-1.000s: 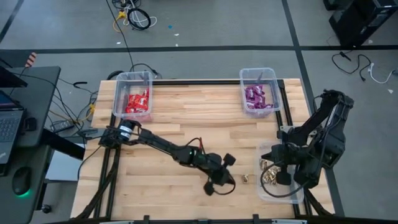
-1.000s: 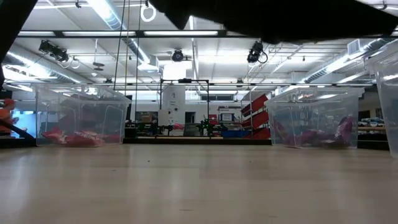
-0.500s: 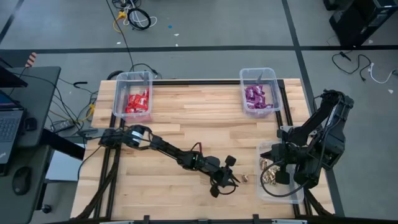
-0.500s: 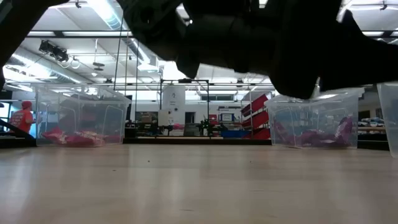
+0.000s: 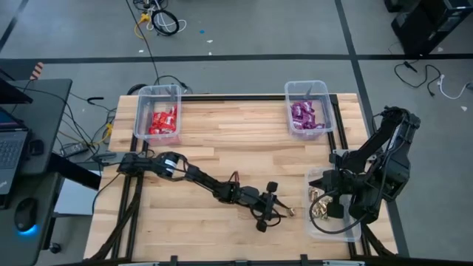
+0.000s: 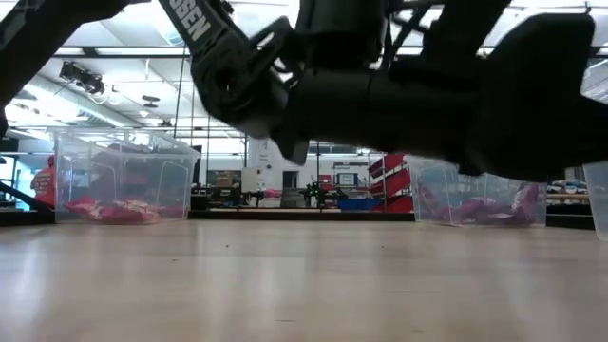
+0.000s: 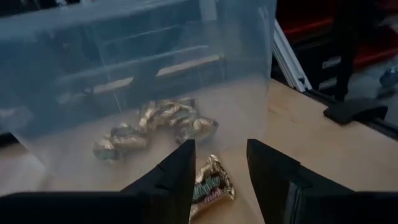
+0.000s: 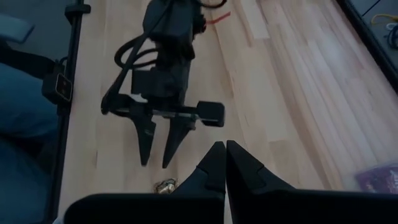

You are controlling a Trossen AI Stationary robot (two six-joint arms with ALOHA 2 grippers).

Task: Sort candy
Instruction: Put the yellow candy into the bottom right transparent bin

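One gold foil candy (image 7: 210, 184) lies on the wooden table just short of the clear bin (image 5: 329, 222) that holds several gold candies (image 7: 155, 124). My left gripper (image 5: 279, 211) is low over the table and nearly level, open, its fingertips just short of the loose candy (image 8: 165, 185), one on each side of the line to it. My right gripper (image 8: 221, 163) hangs shut over the gold bin with nothing in it. Red candies (image 5: 162, 120) lie in the far left bin and purple ones (image 5: 303, 114) in the far right bin.
The gold bin's clear wall (image 7: 249, 93) stands right behind the loose candy. The left arm (image 5: 207, 183) stretches low across the middle of the table. The red bin (image 6: 119, 176) and the purple bin (image 6: 484, 190) stand along the far edge. A desk with a laptop is off the left side.
My left gripper has come down toward the table, tipped from a slant to nearly level, and moved a little toward the gold candy and its bin. Its fingers have opened. The candy has stayed where it was.
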